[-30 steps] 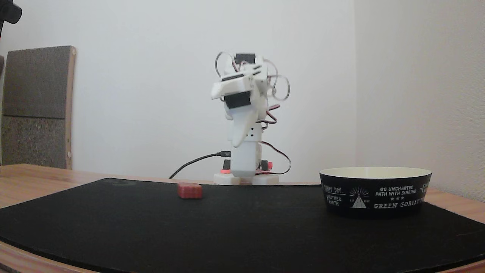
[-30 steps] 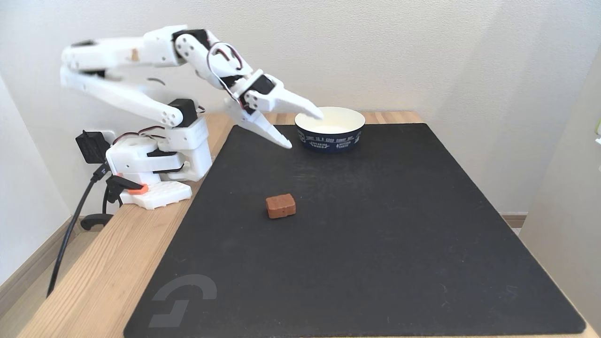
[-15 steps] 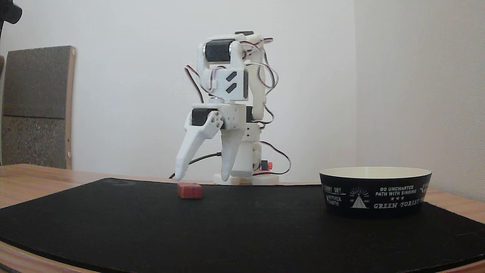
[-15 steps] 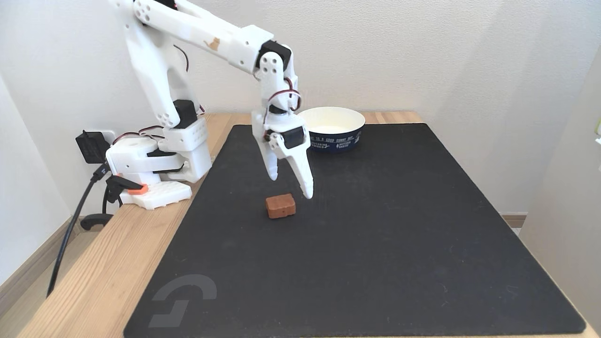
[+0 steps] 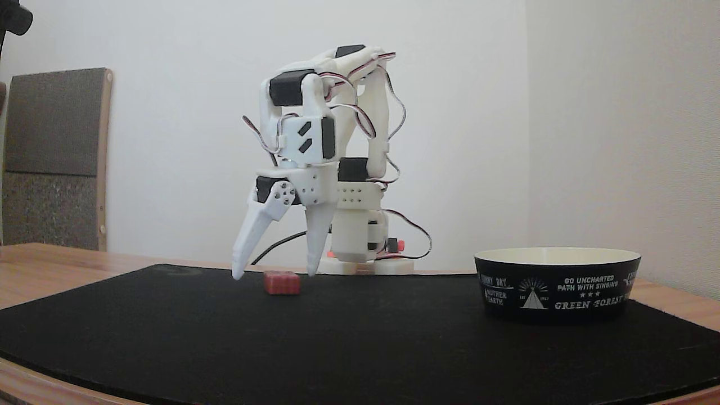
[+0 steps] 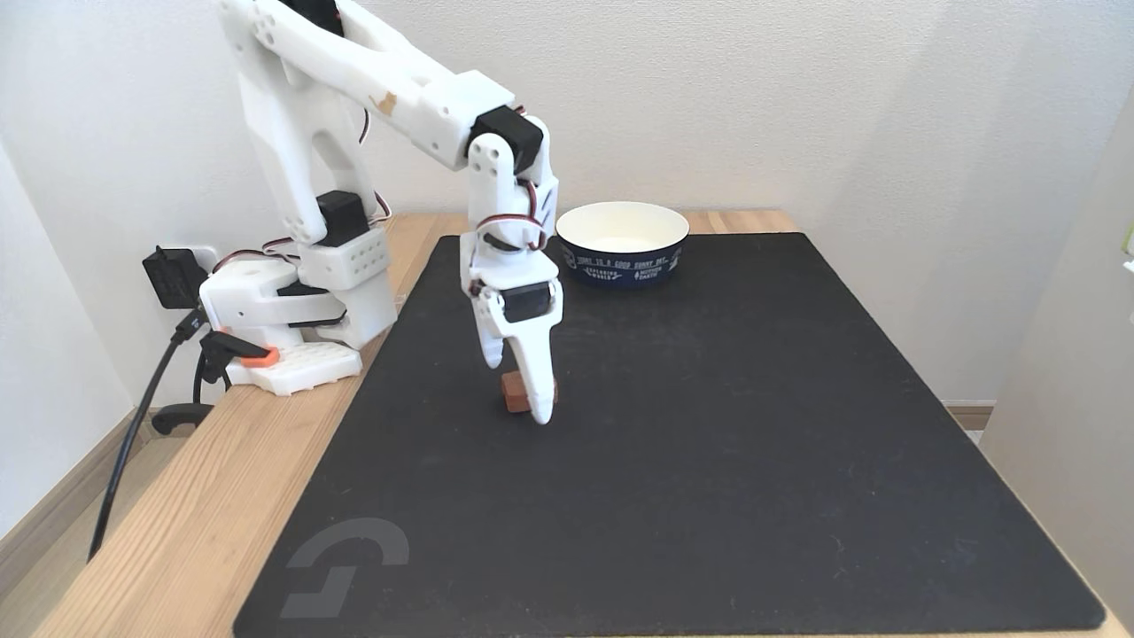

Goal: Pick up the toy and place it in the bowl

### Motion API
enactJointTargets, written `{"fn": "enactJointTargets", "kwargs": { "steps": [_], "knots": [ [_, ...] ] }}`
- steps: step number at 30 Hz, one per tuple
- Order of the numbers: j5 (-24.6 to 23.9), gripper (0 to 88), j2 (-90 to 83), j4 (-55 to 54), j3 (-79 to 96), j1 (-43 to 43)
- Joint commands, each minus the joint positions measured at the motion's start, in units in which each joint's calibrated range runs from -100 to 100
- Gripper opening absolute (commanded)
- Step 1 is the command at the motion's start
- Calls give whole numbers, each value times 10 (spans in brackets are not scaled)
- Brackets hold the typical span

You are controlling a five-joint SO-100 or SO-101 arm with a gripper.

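Red against the black mat point(image 6: 753, 443), the toy point(image 5: 282, 283) lies flat, roughly in front of my arm's base point(image 6: 292, 354). From the low fixed view I see my gripper point(image 5: 273, 274) pointing down with its fingers spread wide, one tip to the left of the toy and one to its right, both just above the mat. Neither finger touches the toy that I can see, and nothing is held. From the high fixed view the gripper point(image 6: 518, 390) hangs over the toy point(image 6: 511, 392), and the nearer finger point(image 6: 536, 381) covers most of it, so only a sliver of the toy peeks out on its left. I can't judge from there how much gap remains on either side. The bowl point(image 6: 622, 244) sits near the mat's far edge in that view, well apart from the toy; in the low view the bowl point(image 5: 557, 284) stands off to the right, cream rim showing above its black printed wall.
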Motion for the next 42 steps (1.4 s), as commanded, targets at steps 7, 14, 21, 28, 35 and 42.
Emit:
{"fn": "enactJointTargets", "kwargs": {
  "steps": [7, 14, 21, 28, 35, 42],
  "knots": [
    [-21, 390, -1, -39, -16, 0],
    [-42, 390, -1, -39, -16, 1],
    [-42, 313, 0, -69, -14, 2],
    [-38, 51, 15, -83, -14, 2],
    [-36, 26, 10, -82, -14, -4],
    [59, 25, -64, -102, -73, -73]
  ]
}}
